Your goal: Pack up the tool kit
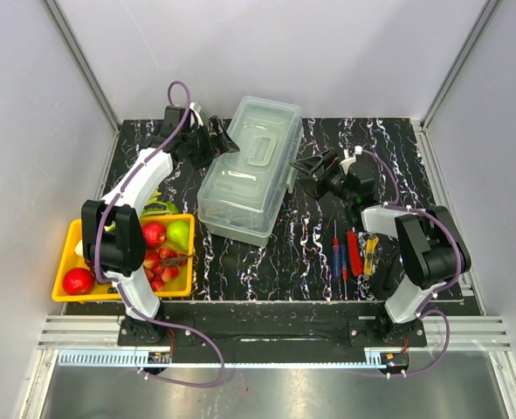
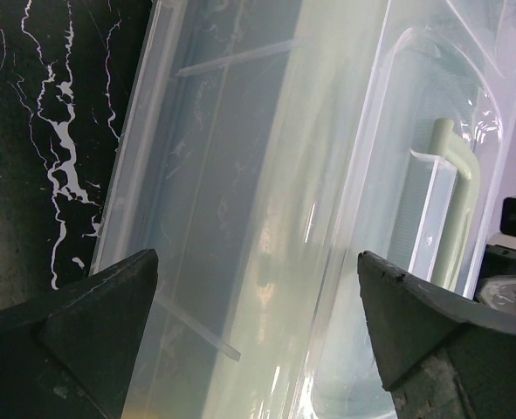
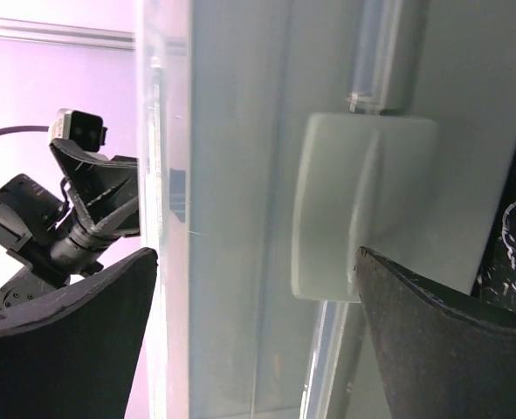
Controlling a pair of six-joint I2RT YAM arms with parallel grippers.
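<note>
Toolbox (image 1: 244, 170) sits shut between left pincer (image 1: 230, 140) and right pincer (image 1: 300, 175), both spread wide.

SITE: robotics lab cell | EVIDENCE: white panel walls (image 1: 266, 52), silver aluminium extrusion rails (image 1: 266, 336), black white-veined tabletop (image 1: 240, 266)

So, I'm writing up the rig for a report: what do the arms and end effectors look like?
The left arm and right arm match: white link shells between chunky black joint housings, with a purple cable running along each from its base. The left end effector and right end effector are black, each with two matte wedge-shaped fingers.
</note>
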